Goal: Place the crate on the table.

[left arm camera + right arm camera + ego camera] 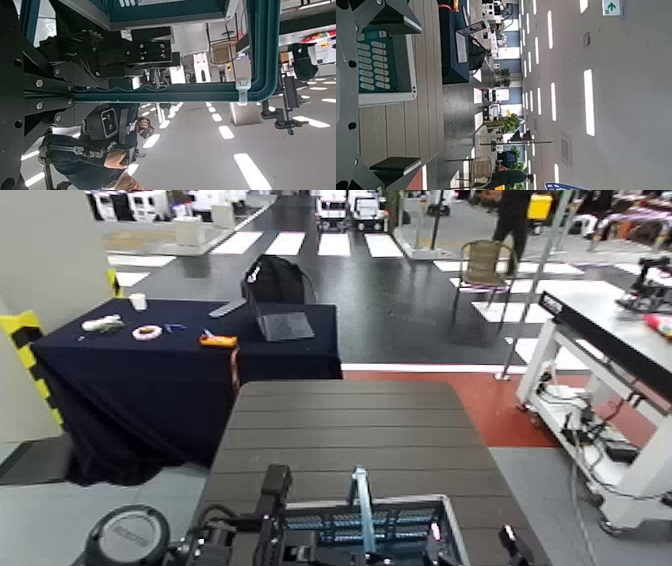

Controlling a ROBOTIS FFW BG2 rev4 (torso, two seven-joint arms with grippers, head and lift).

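Note:
The crate (385,530) is a blue-grey slatted basket with a thin light-blue handle (362,508) standing upright. It is at the near end of the dark brown slatted table (345,430); I cannot tell whether it rests on the top. My left gripper (272,502) is at the crate's left side, shut on the crate's handle. My right gripper (513,546) is just off the crate's right side and apart from it. In the right wrist view its fingers (398,168) stand wide open, with the crate (382,65) beyond them.
A navy-draped table (180,355) with a laptop, tape roll and small items stands beyond the brown table to the left. A white-framed workbench (600,330) is on the right. A chair (487,268) and a person stand farther back.

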